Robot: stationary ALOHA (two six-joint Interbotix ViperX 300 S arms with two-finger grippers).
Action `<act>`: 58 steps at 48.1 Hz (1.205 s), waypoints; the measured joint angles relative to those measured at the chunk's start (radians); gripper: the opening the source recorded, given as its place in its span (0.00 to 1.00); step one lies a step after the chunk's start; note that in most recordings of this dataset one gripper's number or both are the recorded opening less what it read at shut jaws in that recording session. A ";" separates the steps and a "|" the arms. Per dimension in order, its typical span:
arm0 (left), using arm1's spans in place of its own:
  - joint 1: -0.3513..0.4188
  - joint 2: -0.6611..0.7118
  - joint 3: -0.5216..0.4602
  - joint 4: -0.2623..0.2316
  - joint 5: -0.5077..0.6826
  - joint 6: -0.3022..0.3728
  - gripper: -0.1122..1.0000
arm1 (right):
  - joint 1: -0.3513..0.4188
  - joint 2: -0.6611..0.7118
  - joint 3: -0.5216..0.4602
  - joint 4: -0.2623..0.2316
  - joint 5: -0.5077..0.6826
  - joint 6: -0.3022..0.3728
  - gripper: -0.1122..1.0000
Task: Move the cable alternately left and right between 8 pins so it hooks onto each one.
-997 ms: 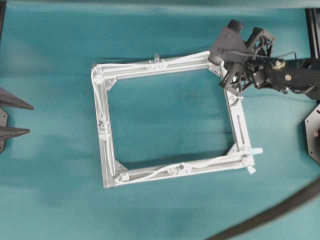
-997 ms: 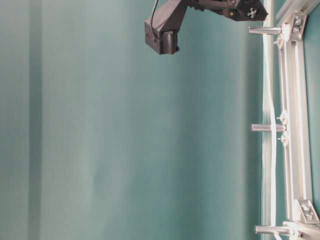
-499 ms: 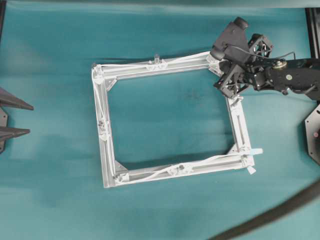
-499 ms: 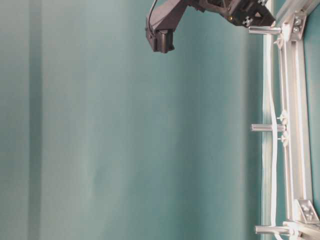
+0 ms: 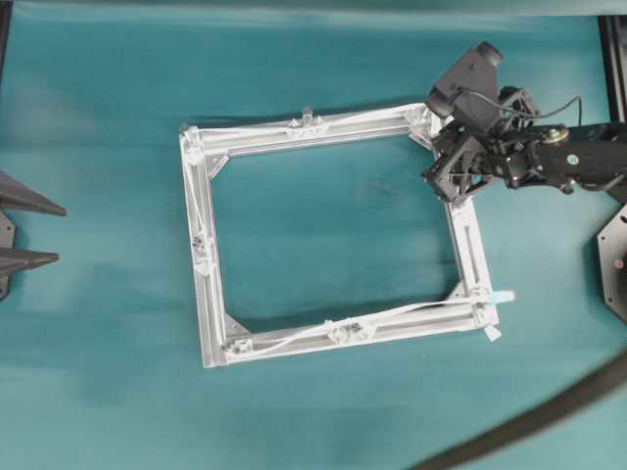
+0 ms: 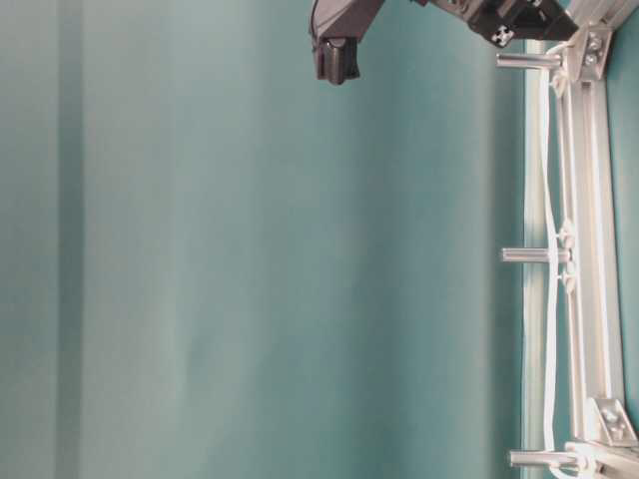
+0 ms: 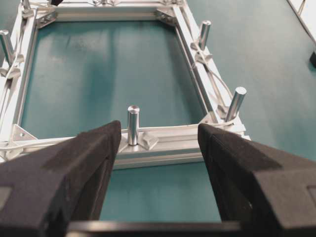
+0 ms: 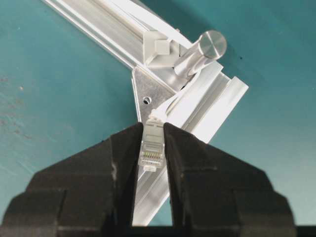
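Beside a corner pin [image 8: 200,54], the right claw [image 8: 153,148] pinches the cable [image 8: 151,143] plug.

The table [image 5: 313,411] is plain teal, mottled with faint darker smudges. The frame [image 5: 208,294] and pins [image 7: 133,124] are bare silver metal. The cable [image 8: 170,101] is white, its plug [image 8: 152,148] clear with what look like gold contacts. Both grippers are matte black: left gripper [image 7: 158,148], right gripper [image 8: 151,148].

surface: teal tabletop [image 5: 108,147] | light: soft shadow bands | backdrop: teal
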 measured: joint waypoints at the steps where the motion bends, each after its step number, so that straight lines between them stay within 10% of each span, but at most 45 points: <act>1: 0.000 0.000 -0.002 0.000 0.002 0.000 0.69 | 0.000 0.000 0.000 0.002 0.002 0.000 0.29; 10: 0.000 0.000 -0.002 0.000 0.000 0.000 0.69 | 0.009 0.000 0.000 0.003 0.006 0.002 0.65; 37: 0.000 0.000 -0.002 0.000 0.002 0.000 0.69 | 0.006 -0.179 0.049 0.005 0.034 -0.002 0.65; 58: 0.000 0.000 -0.002 0.000 0.002 0.000 0.69 | 0.006 -0.342 0.172 0.005 -0.261 0.000 0.66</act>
